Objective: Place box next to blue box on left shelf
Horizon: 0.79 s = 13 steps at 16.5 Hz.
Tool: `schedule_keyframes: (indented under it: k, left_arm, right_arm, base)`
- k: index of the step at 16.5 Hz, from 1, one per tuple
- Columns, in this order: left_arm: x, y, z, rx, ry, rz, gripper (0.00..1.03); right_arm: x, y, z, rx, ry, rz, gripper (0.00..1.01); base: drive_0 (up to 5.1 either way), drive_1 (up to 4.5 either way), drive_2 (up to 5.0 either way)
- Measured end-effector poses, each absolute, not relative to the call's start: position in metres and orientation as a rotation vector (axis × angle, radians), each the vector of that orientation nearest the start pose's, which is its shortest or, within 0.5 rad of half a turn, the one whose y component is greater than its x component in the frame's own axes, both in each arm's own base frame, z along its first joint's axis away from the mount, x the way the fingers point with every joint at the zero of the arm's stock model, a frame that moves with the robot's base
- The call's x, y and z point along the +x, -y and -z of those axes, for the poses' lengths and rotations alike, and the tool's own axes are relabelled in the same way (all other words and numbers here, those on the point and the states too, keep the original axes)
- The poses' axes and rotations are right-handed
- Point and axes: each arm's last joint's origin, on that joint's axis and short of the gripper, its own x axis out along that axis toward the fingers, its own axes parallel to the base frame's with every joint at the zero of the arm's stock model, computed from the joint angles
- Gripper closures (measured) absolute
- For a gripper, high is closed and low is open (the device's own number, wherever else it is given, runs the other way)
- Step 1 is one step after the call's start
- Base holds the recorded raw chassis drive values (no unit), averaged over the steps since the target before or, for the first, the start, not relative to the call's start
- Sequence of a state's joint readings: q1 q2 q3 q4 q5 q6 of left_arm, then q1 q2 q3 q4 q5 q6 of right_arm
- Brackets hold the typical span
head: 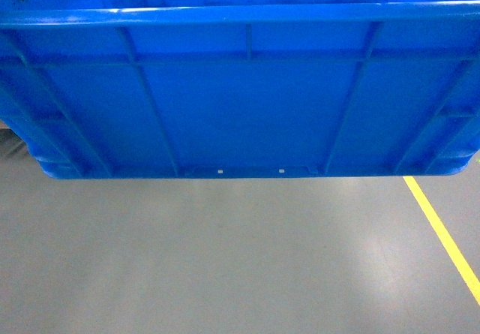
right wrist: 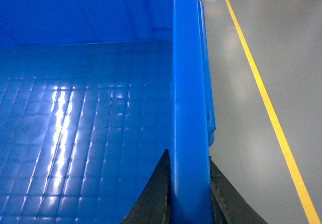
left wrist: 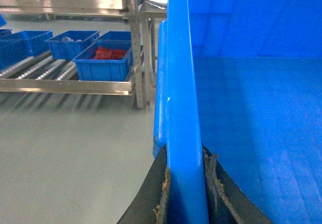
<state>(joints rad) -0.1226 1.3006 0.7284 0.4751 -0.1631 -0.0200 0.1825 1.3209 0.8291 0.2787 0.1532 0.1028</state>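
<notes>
Box [head: 240, 101] held aloft over floor [head: 225, 259], left gripper [left wrist: 185, 194] and right gripper [right wrist: 190, 194] each clamped on opposite rims. Keep level; carry toward left shelf [left wrist: 55, 70], beside smaller blue box [left wrist: 103, 63].

The left pincer [left wrist: 186, 194] sits at the bottom edge of the view, its two dark fingers [left wrist: 162, 191] pressed against either side of the upright rim of the box [left wrist: 251, 123], one outside the wall and one inside. The bright-blue rim runs straight up the middle of the picture; to its right lie the smooth inner wall and floor of the box. To the left, across the grey floor [left wrist: 70, 153], stands the left shelf [left wrist: 65, 85] of metal rails with white rollers [left wrist: 40, 73]. Several smaller blue bins rest on it, the nearest bin [left wrist: 103, 65] holding red items [left wrist: 108, 54] (too small to identify)
</notes>
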Motion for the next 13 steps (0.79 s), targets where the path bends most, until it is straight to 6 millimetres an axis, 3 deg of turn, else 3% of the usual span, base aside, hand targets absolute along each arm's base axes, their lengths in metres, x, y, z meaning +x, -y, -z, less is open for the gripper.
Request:
schedule_keyframes:
  k: [13]
  left_arm:
    - [0.2823,0.0301,-0.2660,-0.006,-0.099,-0.041,0.92]
  right_arm:
    - [0.2890,-0.0488,-0.2753,0.066,-0.219,-0.018,0.92]
  base:
    - [0.0,4.07,-4.1]
